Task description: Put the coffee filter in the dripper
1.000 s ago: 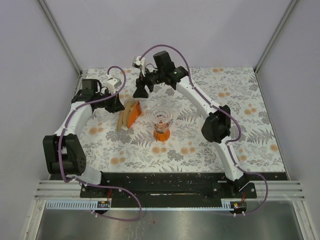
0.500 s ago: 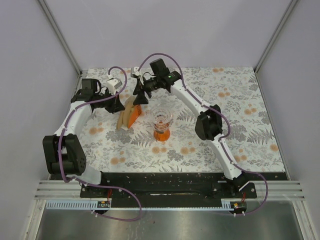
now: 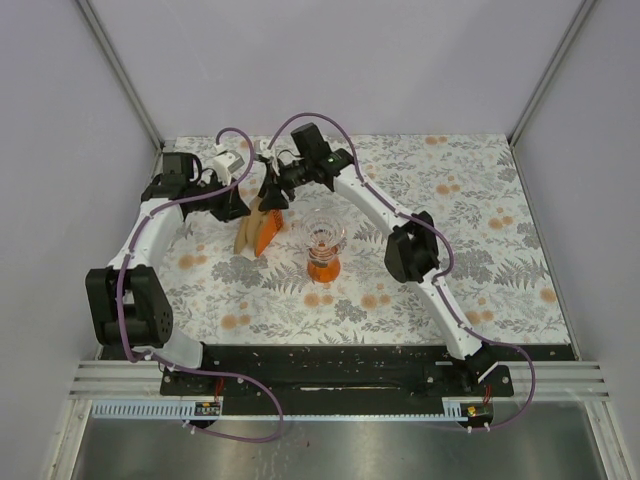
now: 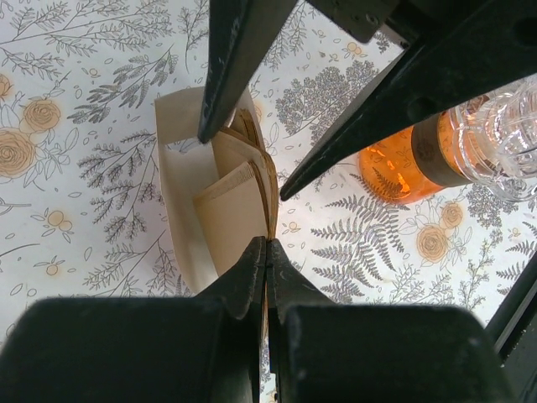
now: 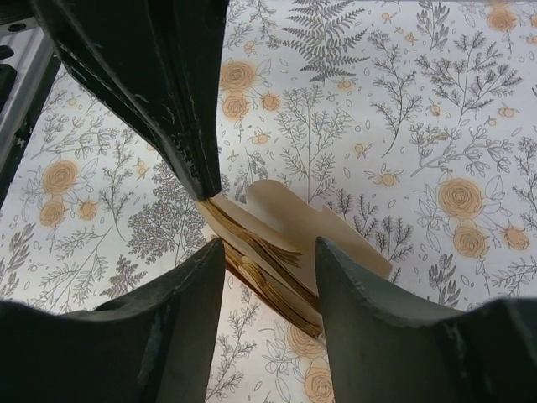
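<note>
Now we've got the right tool [image 3: 270,200] dropped onto the filter bundle [image 3: 257,232] left of the tabletop [image 3: 480,260] centre, jaws apart but narrowing around the coffee filter [image 5: 252,243] edges, left tool [image 3: 236,210] shut against the bundle, dripper [image 3: 322,243] at centre empty, so the pick looks to be starting.

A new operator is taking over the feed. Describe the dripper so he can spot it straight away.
In the top view, find the flower-patterned table and go to its middle. There stands the dripper, a clear ribbed cone on an orange base. The filter bundle just left of it is brown paper; only the dripper is see-through.
</note>
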